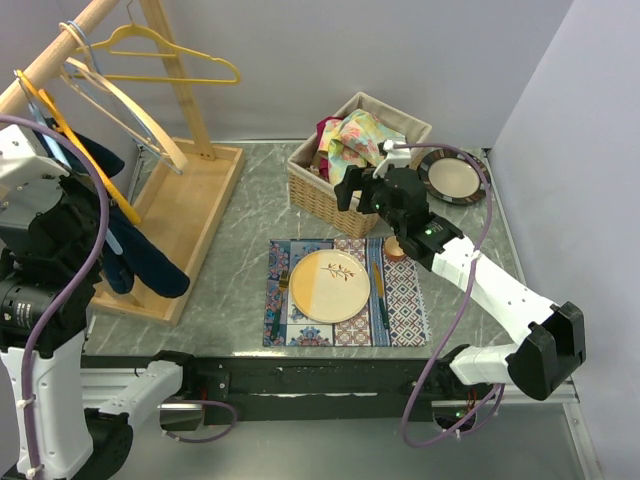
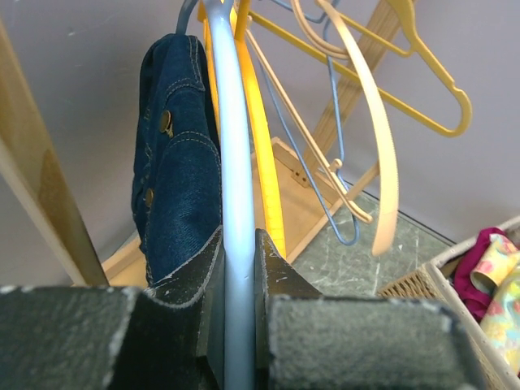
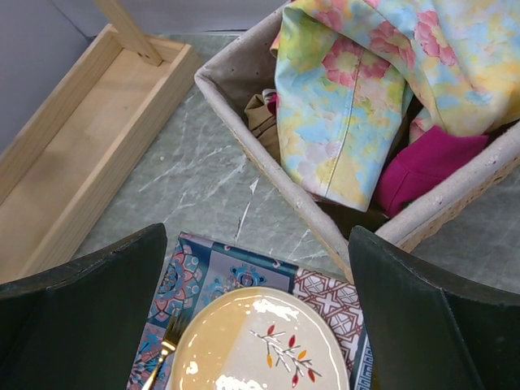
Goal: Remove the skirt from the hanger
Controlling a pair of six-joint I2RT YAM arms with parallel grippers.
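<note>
While the left fingers are pinched shut on the pale blue hanger, the skirt, dark denim with brass buttons, hangs just left of them; right fingers gape wide, empty.

two plates, one basket, one placemat and one denim skirt.

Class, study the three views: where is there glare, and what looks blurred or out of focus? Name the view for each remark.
Left wrist view: the left pincer is blurred, while the denim skirt shows sharp stitching. Right wrist view: white glare spots on the yellow plate; the right pincer is dark and soft. Top external view: even light on the table, no harsh shadows.
</note>
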